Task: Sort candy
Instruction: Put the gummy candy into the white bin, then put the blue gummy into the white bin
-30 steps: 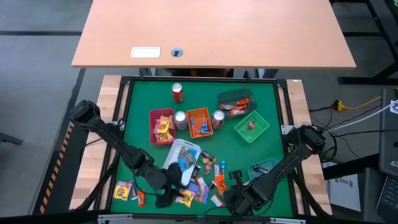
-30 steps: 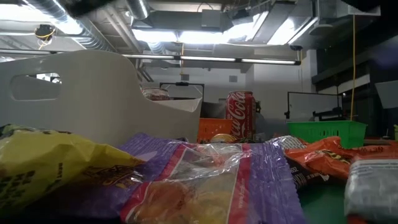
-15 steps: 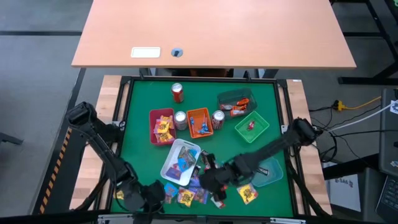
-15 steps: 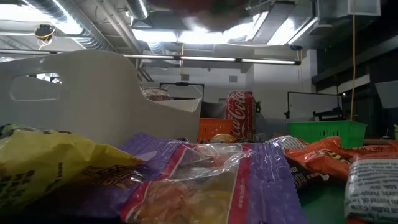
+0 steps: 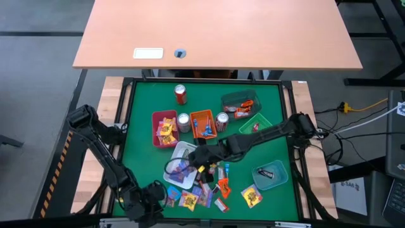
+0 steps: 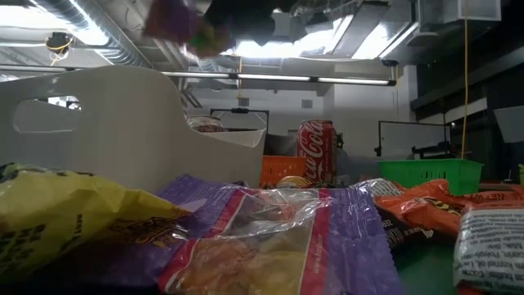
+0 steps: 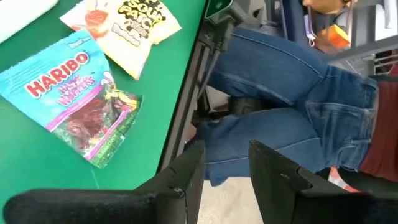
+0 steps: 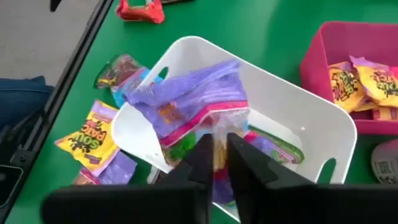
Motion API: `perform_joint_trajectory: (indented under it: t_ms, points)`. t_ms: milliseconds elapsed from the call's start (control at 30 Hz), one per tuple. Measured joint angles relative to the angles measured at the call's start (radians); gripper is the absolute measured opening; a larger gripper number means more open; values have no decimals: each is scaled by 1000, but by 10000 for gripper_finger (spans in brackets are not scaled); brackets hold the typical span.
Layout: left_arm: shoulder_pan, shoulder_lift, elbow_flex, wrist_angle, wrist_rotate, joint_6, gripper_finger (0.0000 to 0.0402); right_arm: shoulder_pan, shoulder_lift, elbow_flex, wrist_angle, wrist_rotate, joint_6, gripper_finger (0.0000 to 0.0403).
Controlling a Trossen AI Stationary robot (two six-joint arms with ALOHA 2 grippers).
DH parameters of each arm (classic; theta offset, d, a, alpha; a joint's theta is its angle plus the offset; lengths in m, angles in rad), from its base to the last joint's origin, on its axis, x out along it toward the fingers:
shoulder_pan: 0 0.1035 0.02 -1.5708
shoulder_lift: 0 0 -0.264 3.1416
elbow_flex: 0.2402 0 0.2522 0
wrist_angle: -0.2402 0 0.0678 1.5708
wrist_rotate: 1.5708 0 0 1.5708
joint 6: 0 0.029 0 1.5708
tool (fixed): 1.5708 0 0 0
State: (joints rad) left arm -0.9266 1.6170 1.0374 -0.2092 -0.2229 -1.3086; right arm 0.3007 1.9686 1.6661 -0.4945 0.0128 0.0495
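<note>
Many candy packets (image 5: 204, 190) lie loose near the table's near edge. My right gripper (image 5: 201, 158) is shut on a purple candy bag (image 8: 186, 99) above the white tray (image 8: 292, 124), which stands mid-table. In the low view the bag is a purple blur (image 6: 176, 20) high above the white tray's wall (image 6: 123, 123). My left gripper (image 7: 227, 177) is open and empty at the near left (image 5: 154, 196), past the table's near edge. A blue Haribo bag (image 7: 74, 99) and a yellow bag (image 7: 140, 25) lie flat beside it. My right gripper pinches one end of the purple bag (image 8: 216, 134) between its two fingers. The fingers slant down from the table's right side. The bag reaches out beyond the fingertips, lifted clear, over the white tray's near wall (image 8: 134, 140).
A pink tray (image 5: 164, 128) with yellow candy, an orange tray (image 5: 204, 123), a green tray (image 5: 256, 128), a dark tray (image 5: 240, 103) and a teal tray (image 5: 271, 175) stand around. Three cans (image 5: 180, 94) (image 5: 183, 121) (image 5: 222, 120) stand between them. A seated person's legs (image 7: 286, 106) show beyond the near edge.
My right gripper has carried the purple bag from the near right, up and toward the far left, to above the white tray. My left gripper has moved off the candy pile toward the table's near left corner and has rolled.
</note>
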Motion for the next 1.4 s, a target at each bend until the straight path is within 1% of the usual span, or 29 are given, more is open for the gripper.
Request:
perform_joint_trajectory:
  t_ms: [200, 300, 367, 433, 633, 767, 833, 933, 1100, 1400]
  points:
    - [18, 2, 0, -27, -11, -23, 112, -30, 0, 0, -2, -5, 0, 119]
    - [26, 2, 0, -30, -14, -24, 112, -37, 0, 0, -8, -5, 0, 142]
    - [28, 2, 0, -39, -14, -23, 112, -40, 0, 0, -13, -8, 1, 151]
    - [30, 2, 0, -42, -16, -20, 112, -40, 0, 0, -24, -34, 3, 155]
    - [30, 2, 0, -72, -82, -17, 112, -39, 0, 0, -91, -110, 2, 156]
    - [30, 2, 0, -104, -87, 20, 112, -38, 0, 0, -132, -119, 2, 156]
    - [29, 2, 0, -108, -104, 41, 112, -38, 0, 0, -145, -119, 6, 156]
    - [27, 4, 0, -109, -139, 80, 112, -38, 0, 0, -166, -119, 55, 156]
    - [21, 49, 0, -104, -139, 116, 112, -38, 0, 0, -188, -130, 105, 156]
    - [13, 157, 0, -85, -134, 153, 112, -17, 0, 0, -183, -145, 101, 156]
